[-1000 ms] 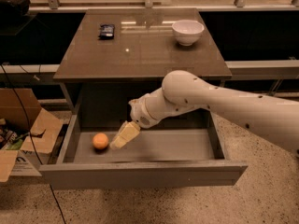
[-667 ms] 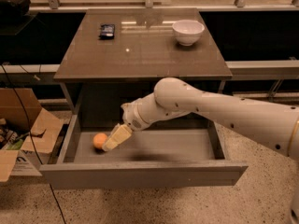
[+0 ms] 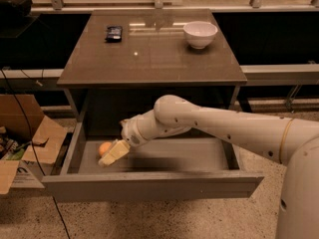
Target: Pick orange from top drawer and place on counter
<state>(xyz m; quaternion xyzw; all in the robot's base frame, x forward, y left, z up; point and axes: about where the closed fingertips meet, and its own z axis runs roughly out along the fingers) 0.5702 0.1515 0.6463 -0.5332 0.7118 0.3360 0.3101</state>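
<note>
In top drawer (image 3: 149,184) — gripper (image 3: 105,160) just beside orange (image 3: 103,147).

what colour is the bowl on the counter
White bowl, camera view; hand in the drawer by the orange.

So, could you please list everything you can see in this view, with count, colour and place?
orange: one, orange, left part of the open top drawer, partly behind the gripper
top drawer: one, grey, standing open under the counter
counter: one, glossy grey-brown, top of the cabinet
bowl: one, white, back right of the counter
small flat object: one, dark, back left of the counter
cardboard box: one, brown, on the floor left of the drawer
cable: one, black, hanging left of the cabinet
floor: speckled, in front of the drawer
arm: one, white, reaching from the right into the drawer
gripper: one, pale yellow, low in the drawer, at the orange
</note>
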